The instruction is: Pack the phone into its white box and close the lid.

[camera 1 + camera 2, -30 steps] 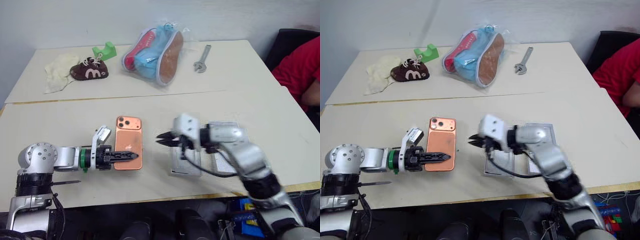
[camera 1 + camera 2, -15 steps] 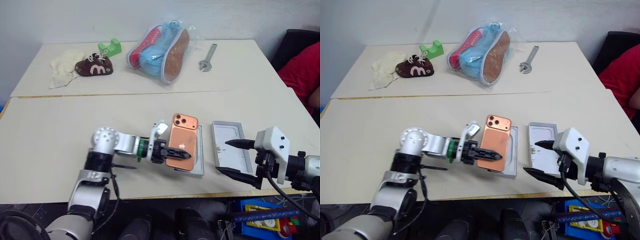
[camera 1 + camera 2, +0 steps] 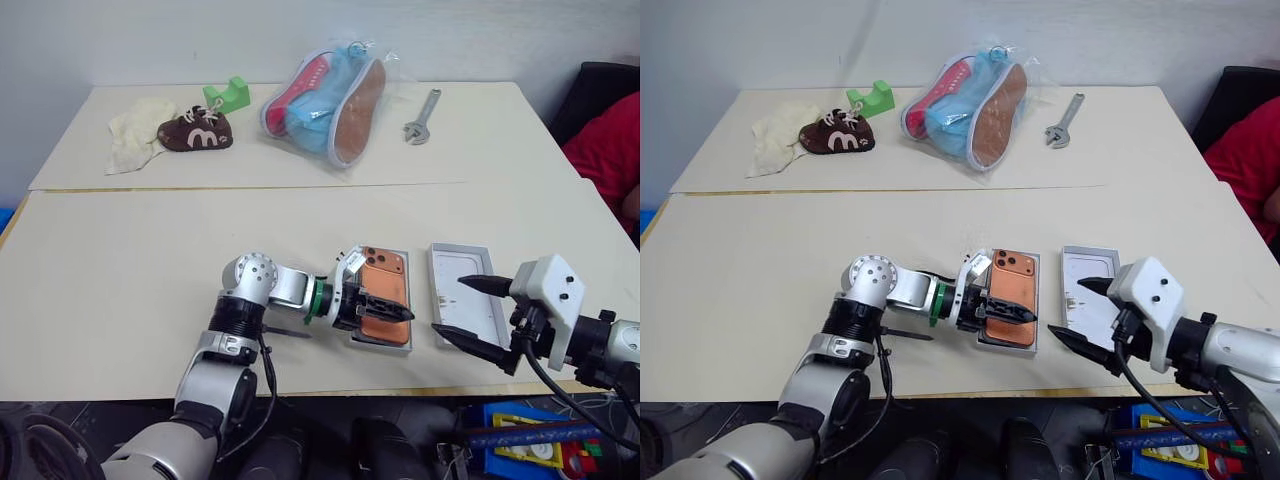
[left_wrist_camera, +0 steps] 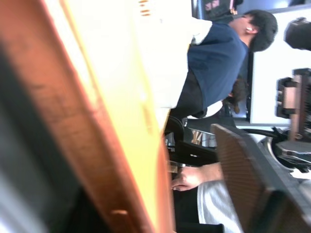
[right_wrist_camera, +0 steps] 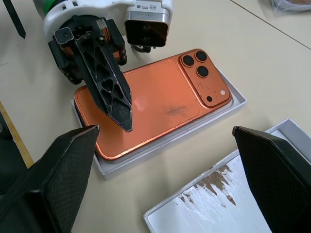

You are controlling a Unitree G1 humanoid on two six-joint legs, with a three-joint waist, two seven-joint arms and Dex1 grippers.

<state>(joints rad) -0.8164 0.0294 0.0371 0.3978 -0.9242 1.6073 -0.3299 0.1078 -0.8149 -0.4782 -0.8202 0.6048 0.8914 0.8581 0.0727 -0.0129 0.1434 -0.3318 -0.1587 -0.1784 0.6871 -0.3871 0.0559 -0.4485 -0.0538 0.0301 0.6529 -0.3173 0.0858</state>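
Observation:
The orange phone lies camera side up and flat in a shallow white tray, the box, open side up. My left gripper reaches in from the left, right over the phone's near half, also seen in the right wrist view. Just right of it lies the box's white lid, empty, with a brown mark on its floor. My right gripper hovers over the lid's near end, open with nothing between its fingers.
On the back table are a cloth, a small brown shoe, a green piece, bagged sneakers and a wrench. A person in red sits at the right. The table's front edge runs just below both trays.
My left gripper carried the phone rightward from the bare table and set it down flat in the left tray. My right gripper swung away to the right and opened wide.

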